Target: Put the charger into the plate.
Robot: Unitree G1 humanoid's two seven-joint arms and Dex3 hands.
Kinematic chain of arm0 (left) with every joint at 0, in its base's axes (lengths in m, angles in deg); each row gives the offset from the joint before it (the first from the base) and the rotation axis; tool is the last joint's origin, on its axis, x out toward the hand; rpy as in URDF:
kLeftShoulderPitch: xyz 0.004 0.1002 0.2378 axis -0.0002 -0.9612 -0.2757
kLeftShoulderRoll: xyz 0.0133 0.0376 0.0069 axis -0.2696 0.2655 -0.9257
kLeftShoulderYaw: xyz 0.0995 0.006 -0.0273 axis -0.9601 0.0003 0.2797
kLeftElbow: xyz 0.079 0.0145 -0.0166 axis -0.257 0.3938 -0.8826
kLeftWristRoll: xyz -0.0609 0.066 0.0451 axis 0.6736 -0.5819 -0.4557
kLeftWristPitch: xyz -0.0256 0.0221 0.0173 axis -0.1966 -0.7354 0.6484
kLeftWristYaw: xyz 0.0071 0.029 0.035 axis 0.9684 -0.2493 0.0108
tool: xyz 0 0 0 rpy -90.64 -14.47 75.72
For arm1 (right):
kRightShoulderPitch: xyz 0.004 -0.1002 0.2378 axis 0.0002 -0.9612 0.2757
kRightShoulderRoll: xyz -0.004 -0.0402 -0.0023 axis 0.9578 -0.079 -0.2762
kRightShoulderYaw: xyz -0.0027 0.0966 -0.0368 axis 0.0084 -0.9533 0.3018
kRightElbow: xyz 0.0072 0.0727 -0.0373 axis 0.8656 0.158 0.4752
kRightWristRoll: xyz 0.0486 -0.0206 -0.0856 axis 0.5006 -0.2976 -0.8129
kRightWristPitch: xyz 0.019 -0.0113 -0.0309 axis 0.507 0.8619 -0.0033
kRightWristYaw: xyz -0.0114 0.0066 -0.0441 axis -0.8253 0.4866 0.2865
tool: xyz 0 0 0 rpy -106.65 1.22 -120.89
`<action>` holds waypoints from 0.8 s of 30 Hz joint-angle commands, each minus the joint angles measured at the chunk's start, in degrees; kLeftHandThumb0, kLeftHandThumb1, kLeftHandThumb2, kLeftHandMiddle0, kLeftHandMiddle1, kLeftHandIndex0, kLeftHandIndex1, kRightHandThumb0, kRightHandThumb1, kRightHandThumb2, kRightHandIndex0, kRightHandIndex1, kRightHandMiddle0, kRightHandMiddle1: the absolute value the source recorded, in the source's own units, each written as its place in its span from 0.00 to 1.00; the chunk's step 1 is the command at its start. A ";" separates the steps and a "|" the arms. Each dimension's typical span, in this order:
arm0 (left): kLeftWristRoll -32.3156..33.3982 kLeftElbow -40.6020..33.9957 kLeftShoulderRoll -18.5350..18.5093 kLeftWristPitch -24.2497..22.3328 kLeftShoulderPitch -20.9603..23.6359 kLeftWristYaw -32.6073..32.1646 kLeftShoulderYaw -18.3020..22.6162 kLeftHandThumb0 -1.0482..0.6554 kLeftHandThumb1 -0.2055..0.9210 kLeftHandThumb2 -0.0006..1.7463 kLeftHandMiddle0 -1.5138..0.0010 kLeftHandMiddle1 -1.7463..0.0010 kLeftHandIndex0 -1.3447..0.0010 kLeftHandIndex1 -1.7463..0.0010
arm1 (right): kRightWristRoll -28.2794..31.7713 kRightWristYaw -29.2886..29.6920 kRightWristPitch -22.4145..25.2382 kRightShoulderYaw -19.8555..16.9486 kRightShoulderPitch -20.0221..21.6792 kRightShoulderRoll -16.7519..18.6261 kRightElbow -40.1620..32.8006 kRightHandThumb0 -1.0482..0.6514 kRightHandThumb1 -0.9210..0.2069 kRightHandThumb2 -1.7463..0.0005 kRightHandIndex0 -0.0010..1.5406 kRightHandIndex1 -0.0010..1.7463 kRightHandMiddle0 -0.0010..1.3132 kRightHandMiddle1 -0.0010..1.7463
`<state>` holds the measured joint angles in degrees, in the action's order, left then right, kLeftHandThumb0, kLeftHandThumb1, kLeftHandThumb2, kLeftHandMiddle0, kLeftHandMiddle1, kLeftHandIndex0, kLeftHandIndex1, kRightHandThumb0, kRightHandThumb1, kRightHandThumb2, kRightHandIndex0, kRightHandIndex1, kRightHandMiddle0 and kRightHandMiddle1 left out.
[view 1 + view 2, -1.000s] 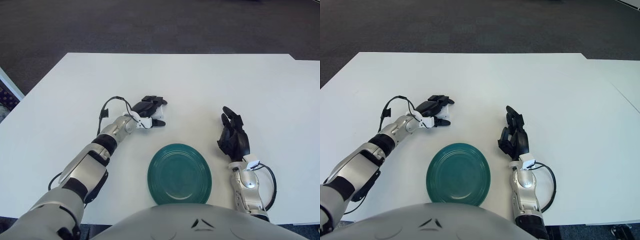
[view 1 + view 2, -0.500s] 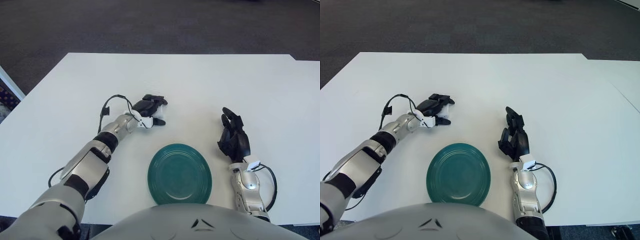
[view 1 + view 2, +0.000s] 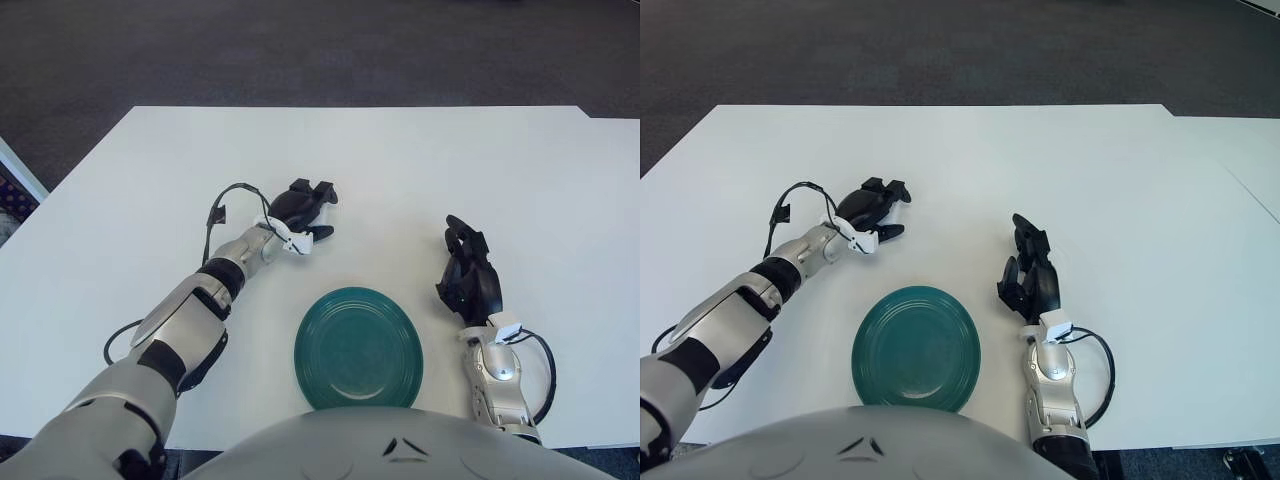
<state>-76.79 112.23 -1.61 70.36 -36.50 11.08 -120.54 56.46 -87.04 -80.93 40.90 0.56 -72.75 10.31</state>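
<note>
Left eye view: the left hand [image 3: 303,207] is extended over the middle of the table [image 3: 420,160], well in from the left edge and beyond the far-left rim of the green plate [image 3: 358,350], which sits near the front edge. No charger can be identified as a separate item; if present, it is covered by this hand, and whether the hand is closed on anything cannot be told. A black cable [image 3: 222,200] loops off the left wrist, just above the tabletop. Right eye view: the right hand [image 3: 1032,280] shows to the right of the plate, toward the front edge, relaxed with nothing in it. The plate is empty, so the transfer is judged not yet done. Hazards from this state: (1) an unconfirmed grasp; if the left hand lifts without a secure hold, the charger may stay on the table or slip out short of the plate. (2) The travel path runs from the table centre toward the front edge; a low approach may strike the plate rim and shift the plate. (3) The wrist cable may drag across the tabletop during the move. (4) A high release may let the charger bounce off the shallow plate
</note>
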 commanded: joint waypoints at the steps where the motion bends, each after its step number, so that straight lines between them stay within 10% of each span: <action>1: -3.64 5.27 0.83 0.54 -9.06 4.13 -4.65 0.62 0.32 0.85 0.51 0.04 0.61 0.00 | 0.10 0.17 0.74 -1.11 -4.63 0.14 4.82 0.12 0.00 0.47 0.14 0.01 0.00 0.42; 24: -1.57 5.02 -0.01 4.53 -9.21 3.65 -2.89 0.62 0.32 0.86 0.52 0.03 0.61 0.00 | 0.33 0.15 0.66 -1.39 -5.12 1.12 5.03 0.13 0.00 0.47 0.15 0.00 0.00 0.41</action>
<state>-75.96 112.88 -2.11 74.84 -36.81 10.88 -120.45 56.65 -87.04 -81.21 40.16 0.36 -72.24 10.31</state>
